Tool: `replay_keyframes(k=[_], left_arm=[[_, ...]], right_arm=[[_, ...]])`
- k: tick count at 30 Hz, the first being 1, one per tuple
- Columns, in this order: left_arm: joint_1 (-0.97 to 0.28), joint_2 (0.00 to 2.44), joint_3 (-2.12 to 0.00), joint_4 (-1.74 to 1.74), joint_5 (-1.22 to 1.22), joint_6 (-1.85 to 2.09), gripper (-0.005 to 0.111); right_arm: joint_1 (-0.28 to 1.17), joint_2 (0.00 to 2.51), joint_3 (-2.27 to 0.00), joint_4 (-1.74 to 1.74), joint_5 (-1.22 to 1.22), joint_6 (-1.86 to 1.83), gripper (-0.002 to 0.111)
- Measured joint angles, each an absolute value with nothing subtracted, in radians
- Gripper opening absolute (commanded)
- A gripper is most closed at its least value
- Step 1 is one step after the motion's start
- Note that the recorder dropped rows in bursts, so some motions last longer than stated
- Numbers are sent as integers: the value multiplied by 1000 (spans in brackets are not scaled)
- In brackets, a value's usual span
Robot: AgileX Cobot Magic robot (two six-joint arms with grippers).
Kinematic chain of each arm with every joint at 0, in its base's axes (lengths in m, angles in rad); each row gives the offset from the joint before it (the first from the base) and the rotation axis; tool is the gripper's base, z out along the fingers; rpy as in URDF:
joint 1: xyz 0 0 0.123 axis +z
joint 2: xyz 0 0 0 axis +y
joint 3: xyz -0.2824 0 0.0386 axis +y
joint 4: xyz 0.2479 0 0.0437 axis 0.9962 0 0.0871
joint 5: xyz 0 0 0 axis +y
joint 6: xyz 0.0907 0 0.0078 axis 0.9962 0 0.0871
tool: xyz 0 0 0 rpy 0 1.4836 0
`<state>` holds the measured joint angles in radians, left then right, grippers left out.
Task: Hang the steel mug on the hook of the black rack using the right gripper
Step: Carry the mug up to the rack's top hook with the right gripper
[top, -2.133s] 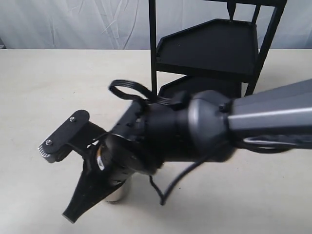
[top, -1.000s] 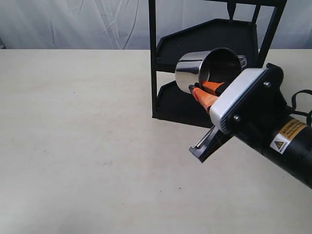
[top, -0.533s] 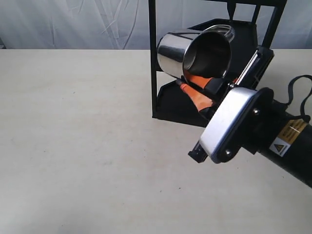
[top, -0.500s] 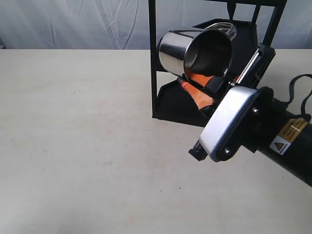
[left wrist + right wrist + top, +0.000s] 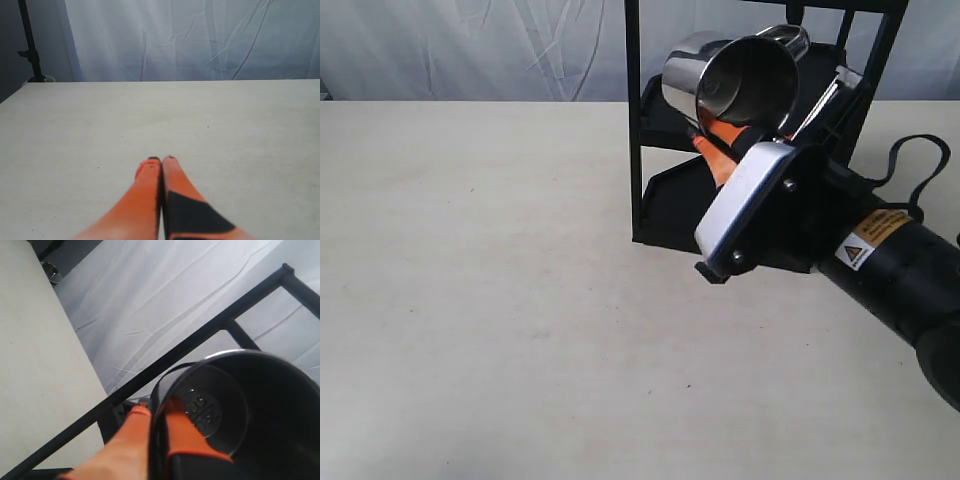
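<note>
Matte black rack [image 5: 636, 120] backs the mirror-shiny steel mug [image 5: 732, 82], rim pinched by orange right fingers [image 5: 189, 432].

A mirror-bright silver steel mug [image 5: 735, 80] is gleaming against a matte black metal rack [image 5: 750, 100], above orange fingertips [image 5: 720, 160] and a pale beige tabletop [image 5: 480, 280].

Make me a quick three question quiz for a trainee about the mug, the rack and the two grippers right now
1. True or false: the steel mug stands upright on the table.
2. How does the right gripper hold the mug? A) by the handle B) pinching its wall at the rim C) from underneath
3. Fill in: the left gripper is ____ and holds nothing.

Key: 1 false, it is tilted and held up in front of the black rack. 2 B. 3 shut.
</note>
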<state>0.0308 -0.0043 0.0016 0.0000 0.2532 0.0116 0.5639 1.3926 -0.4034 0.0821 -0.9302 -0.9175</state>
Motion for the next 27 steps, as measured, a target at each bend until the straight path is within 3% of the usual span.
replay_keyframes(k=[27], left_arm=[[31,-4,2,0,253,12,0]], right_arm=[[564,1393,-411,220,-807,-953,-1]])
